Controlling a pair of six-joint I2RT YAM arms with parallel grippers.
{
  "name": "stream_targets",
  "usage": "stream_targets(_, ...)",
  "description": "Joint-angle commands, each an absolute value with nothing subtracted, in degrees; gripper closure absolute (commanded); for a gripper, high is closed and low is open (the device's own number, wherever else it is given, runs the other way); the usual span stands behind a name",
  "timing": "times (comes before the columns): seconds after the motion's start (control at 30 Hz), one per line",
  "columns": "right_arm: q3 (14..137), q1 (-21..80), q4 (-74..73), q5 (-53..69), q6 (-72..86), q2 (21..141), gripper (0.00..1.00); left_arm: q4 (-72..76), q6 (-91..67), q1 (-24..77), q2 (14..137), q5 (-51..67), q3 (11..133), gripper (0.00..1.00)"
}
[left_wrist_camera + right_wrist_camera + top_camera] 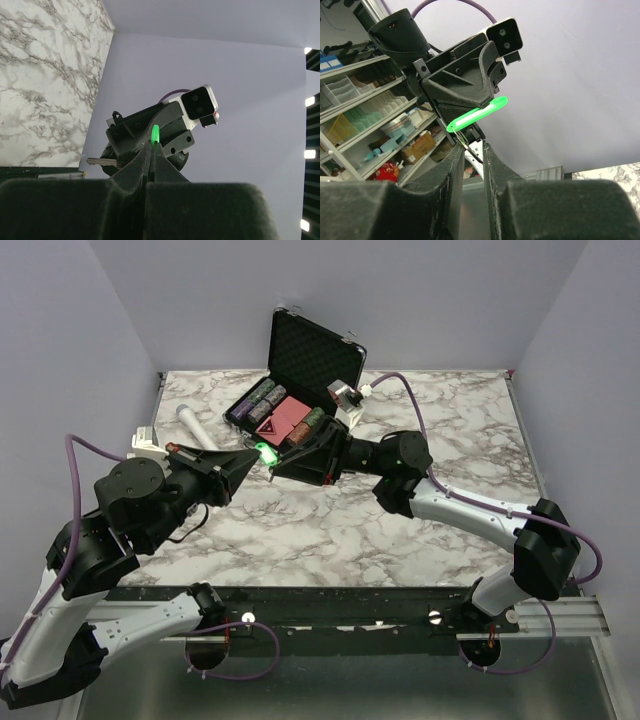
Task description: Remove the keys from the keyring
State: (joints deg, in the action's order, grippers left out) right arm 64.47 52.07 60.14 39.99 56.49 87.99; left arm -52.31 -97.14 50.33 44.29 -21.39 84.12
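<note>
The keys show as a bright green piece (264, 452) held in mid-air above the marble table (450, 440), between both grippers. My left gripper (256, 453) is shut on the green piece (155, 134), which pokes out of its fingertips (150, 152). In the right wrist view the green piece (477, 114) hangs from the left gripper, with the thin grey keyring (462, 136) at its lower end. My right gripper (473, 145) is closed narrowly on that keyring and faces the left one (273, 466). A silver key blade (98, 161) sticks out sideways by the right gripper.
An open black chip case (300, 380) with poker chips stands at the back middle. A white cylindrical microphone (196, 426) lies at the back left. Walls close in the table on three sides.
</note>
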Motion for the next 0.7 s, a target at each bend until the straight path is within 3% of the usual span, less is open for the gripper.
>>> stream_targets(0.0,65.39,52.47,61.34,41.13,55.98,87.01,0.71,-51.15,-98.0,50.1,43.42,-21.0,83.32,1.0)
stream_targets(0.67,65.04,52.47,64.68,41.04,57.39,86.84,0.64,-51.77,-98.44,50.1,43.24,-21.27,83.41,1.0)
